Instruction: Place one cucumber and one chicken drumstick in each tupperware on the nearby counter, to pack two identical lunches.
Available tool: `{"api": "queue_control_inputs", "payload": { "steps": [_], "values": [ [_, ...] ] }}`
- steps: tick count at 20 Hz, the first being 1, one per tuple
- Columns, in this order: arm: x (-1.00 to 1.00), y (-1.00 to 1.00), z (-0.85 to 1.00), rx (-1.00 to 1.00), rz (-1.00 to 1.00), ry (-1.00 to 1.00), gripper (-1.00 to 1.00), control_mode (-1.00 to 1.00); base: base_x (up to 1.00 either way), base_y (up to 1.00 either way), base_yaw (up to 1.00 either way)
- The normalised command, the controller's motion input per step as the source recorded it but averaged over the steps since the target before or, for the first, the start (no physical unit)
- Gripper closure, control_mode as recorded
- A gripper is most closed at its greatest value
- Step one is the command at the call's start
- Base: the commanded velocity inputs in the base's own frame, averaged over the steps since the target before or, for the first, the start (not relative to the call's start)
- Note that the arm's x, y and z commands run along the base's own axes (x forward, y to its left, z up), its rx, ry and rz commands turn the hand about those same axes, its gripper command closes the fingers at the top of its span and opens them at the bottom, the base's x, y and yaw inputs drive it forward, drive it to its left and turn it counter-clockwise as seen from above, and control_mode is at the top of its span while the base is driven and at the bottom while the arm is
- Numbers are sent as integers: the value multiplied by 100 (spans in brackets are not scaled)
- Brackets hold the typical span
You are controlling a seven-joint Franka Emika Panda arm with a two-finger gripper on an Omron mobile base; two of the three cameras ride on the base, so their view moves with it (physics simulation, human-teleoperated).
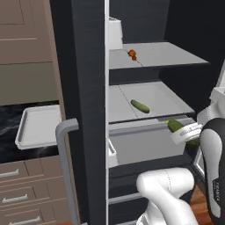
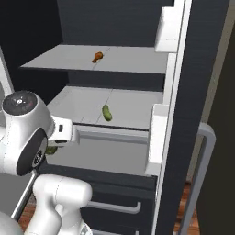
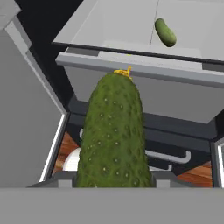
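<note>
A: Nearest first: gripper (image 3: 114,186) closed on a bumpy dark green cucumber (image 3: 114,140), fingers hidden at its base in the hand view. Pointing up and away, yellow stem tip at the far end.

B: Seen from the left base view too?

A: Yes, held cucumber (image 1: 176,126) poking out past the white wrist, just in front of the open fridge's grey middle shelf (image 1: 167,94). Low at the left in the right base view, mostly hidden behind the arm.

B: Further in?

A: Second smooth green cucumber (image 1: 140,106) lying loose on that middle shelf, well apart from the held one. Same piece in the right base view (image 2: 107,112) and at the top of the hand view (image 3: 166,32).

B: Beyond that?

A: Small orange-brown chicken drumstick (image 1: 132,54) on the grey upper shelf (image 1: 171,52).

B: And the container?

A: Shallow white rectangular tupperware (image 1: 38,126) off to the left, on the black marbled bench (image 1: 9,127) above brown wooden drawers (image 1: 17,193) with silver bar handles.
</note>
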Motion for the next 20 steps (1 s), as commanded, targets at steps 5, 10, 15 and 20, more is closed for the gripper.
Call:
{"api": "queue_control_inputs", "payload": {
  "steps": [5, 10, 15, 20],
  "values": [
    [0, 0, 0, 0, 0, 0, 100, 100, -100, 0, 0],
    [0, 0, 0, 0, 0, 0, 100, 100, -100, 19, 2],
    [0, 0, 0, 0, 0, 0, 100, 100, -84, 78, 0],
    [0, 0, 0, 0, 0, 0, 100, 100, -13, 100, 0]
  ]
}}
